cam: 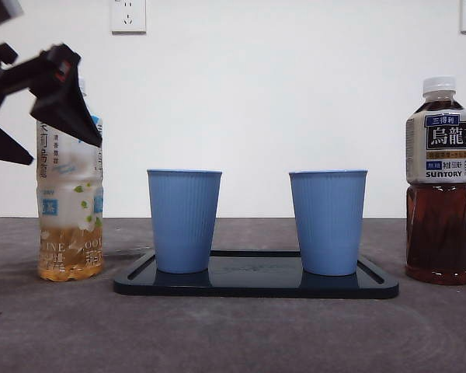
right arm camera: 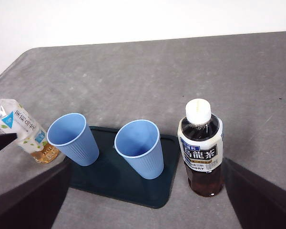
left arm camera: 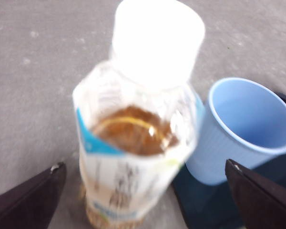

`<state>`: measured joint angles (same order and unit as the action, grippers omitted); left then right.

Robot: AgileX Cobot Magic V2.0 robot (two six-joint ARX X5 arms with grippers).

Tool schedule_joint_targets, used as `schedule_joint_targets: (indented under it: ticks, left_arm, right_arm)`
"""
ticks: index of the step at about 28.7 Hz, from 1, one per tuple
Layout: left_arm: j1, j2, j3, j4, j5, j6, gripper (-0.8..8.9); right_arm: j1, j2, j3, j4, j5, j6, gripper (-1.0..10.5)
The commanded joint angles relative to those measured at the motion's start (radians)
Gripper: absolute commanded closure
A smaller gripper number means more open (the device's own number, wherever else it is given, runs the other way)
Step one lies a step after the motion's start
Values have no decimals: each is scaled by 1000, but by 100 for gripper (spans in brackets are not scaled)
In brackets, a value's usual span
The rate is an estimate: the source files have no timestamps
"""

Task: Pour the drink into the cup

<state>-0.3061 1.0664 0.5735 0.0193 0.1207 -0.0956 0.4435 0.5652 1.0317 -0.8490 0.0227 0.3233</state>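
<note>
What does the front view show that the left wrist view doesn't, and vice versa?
Front only: the dark tea bottle, the second blue cup, the wall sockets, and the whole tray.
Left wrist only: the left gripper with open jaws on either side of the pale tea bottle, and the inside of the near blue cup, which looks empty.
Both: that pale bottle, capped, and the cup beside it.

The left gripper (cam: 58,97) reaches in from the upper left edge of the front view, its black jaws spread wide and angled downward, one ahead of the other. In its own wrist view the left gripper (left arm camera: 145,191) shows both jaw tips far apart. The right gripper (right arm camera: 148,191) hangs high over the table, jaws wide apart, holding nothing
</note>
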Motion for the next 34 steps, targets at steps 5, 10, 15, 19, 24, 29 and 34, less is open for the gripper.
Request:
schedule_joint_targets:
  ticks: [5, 10, 15, 19, 24, 29, 34]
  left_arm:
    - [-5, 115, 2, 120, -16, 6, 286]
    - [-5, 180, 1, 190, -29, 6, 286]
    - [-5, 225, 1, 236, -46, 5, 311]
    - [-5, 229, 1, 256, -47, 5, 451]
    - [-5, 228, 2, 273, -47, 5, 576]
    - [-10, 205, 2, 265, -47, 6, 605]
    - [-31, 116, 25, 175, -47, 27, 605]
  right_arm:
    - [6, 7, 18, 7, -5, 30, 447]
    - [6, 7, 18, 7, -5, 30, 447]
    - [6, 8, 19, 7, -5, 30, 447]
    - [6, 8, 19, 7, -5, 30, 447]
    - [6, 8, 19, 7, -5, 33, 448]
    - [6, 8, 19, 7, -4, 32, 448]
    - [6, 8, 19, 7, -4, 27, 448]
